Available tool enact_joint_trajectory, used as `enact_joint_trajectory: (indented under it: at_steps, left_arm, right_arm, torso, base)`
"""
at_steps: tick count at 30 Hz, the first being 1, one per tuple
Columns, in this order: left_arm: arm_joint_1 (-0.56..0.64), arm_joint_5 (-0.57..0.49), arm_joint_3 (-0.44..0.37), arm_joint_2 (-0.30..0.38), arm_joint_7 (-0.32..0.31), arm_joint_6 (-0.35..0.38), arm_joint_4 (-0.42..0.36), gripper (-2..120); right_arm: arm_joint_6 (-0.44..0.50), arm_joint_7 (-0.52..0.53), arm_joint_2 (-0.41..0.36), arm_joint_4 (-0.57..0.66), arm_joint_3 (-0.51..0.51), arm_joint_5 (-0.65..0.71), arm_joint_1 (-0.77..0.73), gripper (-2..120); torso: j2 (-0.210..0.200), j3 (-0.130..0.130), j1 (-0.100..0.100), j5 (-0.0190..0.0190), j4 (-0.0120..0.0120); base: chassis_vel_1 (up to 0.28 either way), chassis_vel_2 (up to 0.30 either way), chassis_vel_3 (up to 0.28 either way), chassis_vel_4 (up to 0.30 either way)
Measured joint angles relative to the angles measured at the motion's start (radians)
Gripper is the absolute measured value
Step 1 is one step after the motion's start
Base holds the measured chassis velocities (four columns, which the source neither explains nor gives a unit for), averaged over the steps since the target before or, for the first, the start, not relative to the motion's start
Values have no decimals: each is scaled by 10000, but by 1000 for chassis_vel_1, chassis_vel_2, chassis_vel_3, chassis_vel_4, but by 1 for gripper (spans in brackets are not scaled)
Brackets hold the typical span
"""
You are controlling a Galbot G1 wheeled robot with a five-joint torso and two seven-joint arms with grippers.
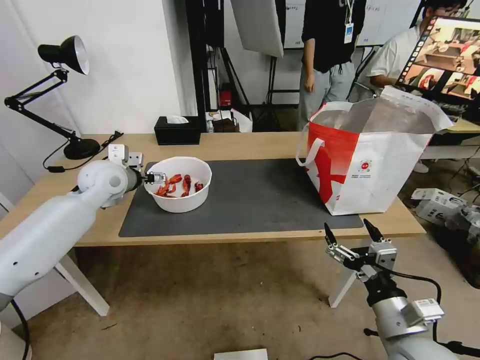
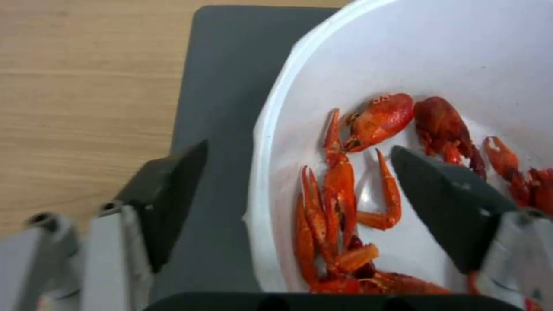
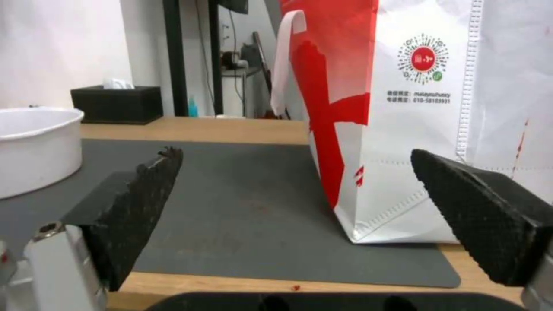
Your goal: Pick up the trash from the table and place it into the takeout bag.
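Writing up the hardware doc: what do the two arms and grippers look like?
Both arms have smooth white shells. The left gripper and right gripper have black wedge-shaped fingers with textured pads on silver-grey metal mounts. A black cable runs along the right wrist, and a white labelled block sits on it.

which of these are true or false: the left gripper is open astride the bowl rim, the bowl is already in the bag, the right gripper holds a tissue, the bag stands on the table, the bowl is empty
1. The left gripper is open astride the rim of the white bowl. True: one finger is outside the wall, one inside.
2. The bowl is already in the takeout bag. False: it sits on the dark grey mat, apart from the bag.
3. The right gripper holds a tissue. False: it is open and empty, in front of the table edge.
4. The bag stands on the table. True.
5. The bowl is empty. False: it holds red crayfish shells.
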Motion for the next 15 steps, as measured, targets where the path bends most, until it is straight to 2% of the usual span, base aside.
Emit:
enact_joint_trajectory:
  at_steps: [2, 3, 5, 6, 8, 9, 13, 15]
  left_arm:
    - [-67, -47, 111, -32, -176, 30, 20, 70]
    - [-67, -47, 111, -32, -176, 30, 20, 70]
    - [-110, -73, 220, -61, -327, 37, 41, 58]
    - [-122, -73, 264, -72, -345, 37, 52, 53]
    - [-123, -74, 298, -73, -347, 38, 54, 52]
    - [-123, -73, 332, -73, -349, 37, 55, 43]
    - [-123, -68, 364, -83, -359, 35, 52, 33]
    - [-115, -67, 375, -103, -393, 29, 50, 23]
  right_arm:
    - [1, 5, 21, -20, 1, 6, 29, 100]
    - [1, 5, 21, -20, 1, 6, 29, 100]
    - [3, 7, 61, -54, 0, 13, 76, 100]
    - [5, 8, 83, -72, -12, 16, 107, 100]
    - [6, 9, 93, -82, -22, 17, 126, 100]
    - [7, 9, 99, -105, -29, 20, 147, 100]
    - [11, 12, 102, -145, -29, 26, 183, 100]
    - [12, 13, 102, -177, -10, 45, 208, 100]
  torso:
    - [0, 0, 0, 0, 0]
    - [0, 0, 0, 0, 0]
    - [0, 0, 0, 0, 1]
    - [0, 0, 0, 0, 1]
    - [1, 0, 0, 0, 0]
    - [1, 0, 0, 0, 1]
    - [1, 0, -1, 0, 2]
    - [1, -1, -1, 0, 1]
  base:
    - [0, 0, 0, 0]
    - [0, 0, 0, 0]
    - [0, 0, 0, 0]
    - [0, 0, 0, 0]
    - [0, 0, 0, 0]
    - [0, 0, 0, 0]
    - [0, 0, 0, 0]
    - [0, 0, 0, 0]
